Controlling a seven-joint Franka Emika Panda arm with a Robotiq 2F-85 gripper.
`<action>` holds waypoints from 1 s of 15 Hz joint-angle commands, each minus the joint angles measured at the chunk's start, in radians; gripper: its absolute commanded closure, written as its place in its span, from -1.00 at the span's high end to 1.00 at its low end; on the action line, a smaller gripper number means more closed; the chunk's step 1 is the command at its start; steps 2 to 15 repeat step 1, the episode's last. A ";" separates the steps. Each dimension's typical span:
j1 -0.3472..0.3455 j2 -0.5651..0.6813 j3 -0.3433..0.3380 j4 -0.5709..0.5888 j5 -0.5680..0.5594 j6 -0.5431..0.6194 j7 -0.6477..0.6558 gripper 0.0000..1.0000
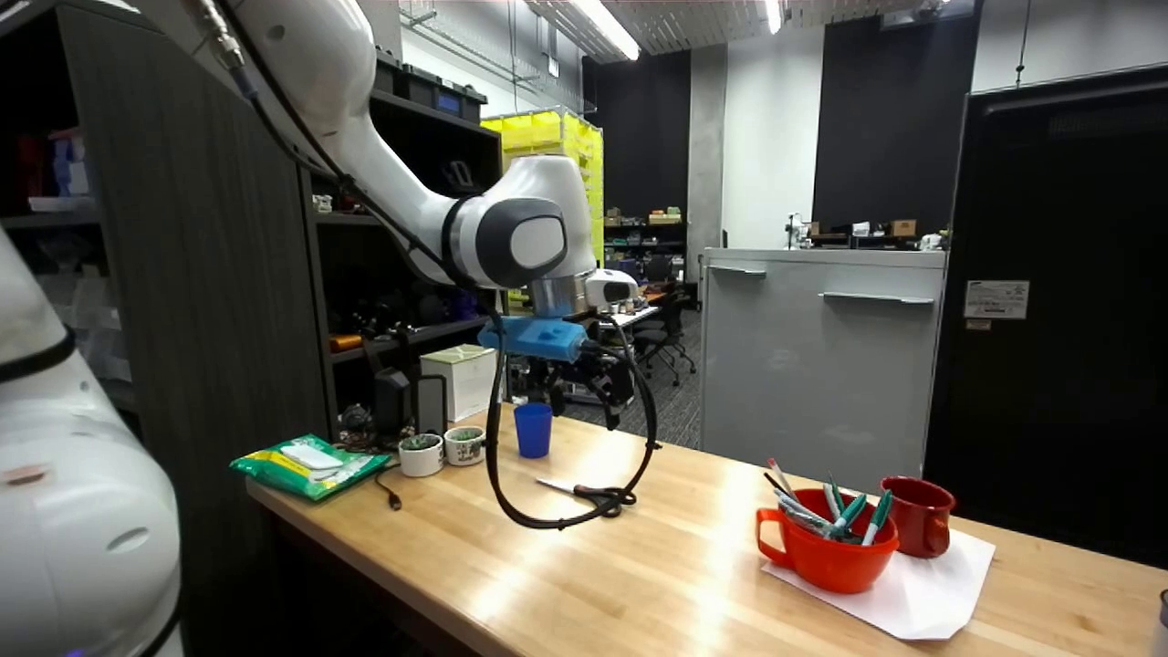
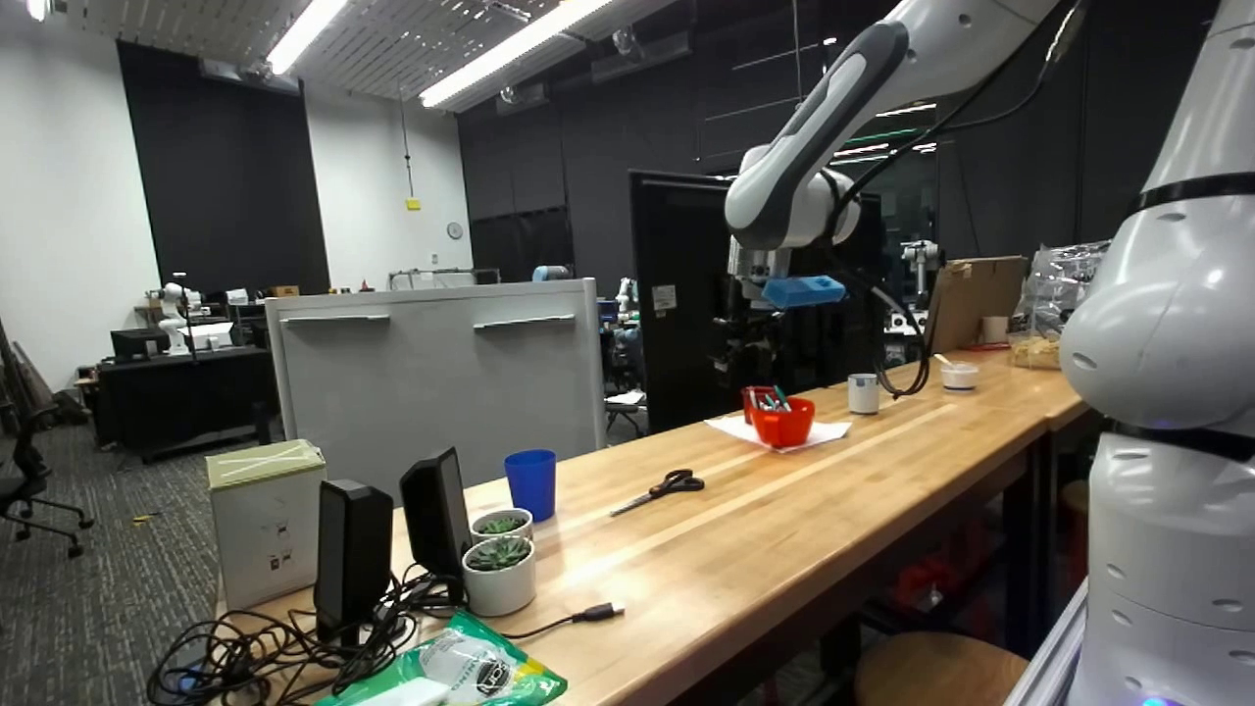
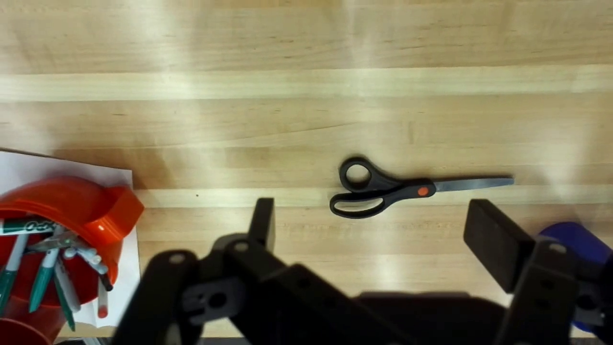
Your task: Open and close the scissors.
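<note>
Your gripper (image 3: 378,232) hangs over the table (image 3: 239,129), its fingers (image 3: 495,244) spread wide apart. Lower down, your scissors (image 3: 406,191) lie flat, blades (image 3: 474,184) together; the cup (image 1: 533,431) stands near their tips, and the bowl (image 1: 835,570) of markers (image 3: 42,285) sits farther off, past the handles (image 3: 380,182), on paper (image 1: 944,584).

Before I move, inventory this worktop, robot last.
scissors: 1, black, mid worktop
cup: 1, blue, near scissors
bowl: 1, red, on paper
paper: 1, white, under bowl
markers: several, mixed, in bowl
mug: 1, maroon, beside bowl
second cup: 1, white, past bowl
tub: 1, white, past second cup
plant pots: 2, white, beside cup
speakers: 2, black, beside plant pots
box: 1, white, beside speakers
cables: several, black, around speakers
packet: 1, green, near speakers
small item: 1, white, on packet
arm: 1, white, overhead
gripper: 1, black, open above worktop
</note>
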 commanded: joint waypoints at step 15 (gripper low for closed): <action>0.006 0.001 -0.006 0.002 -0.003 -0.002 0.002 1.00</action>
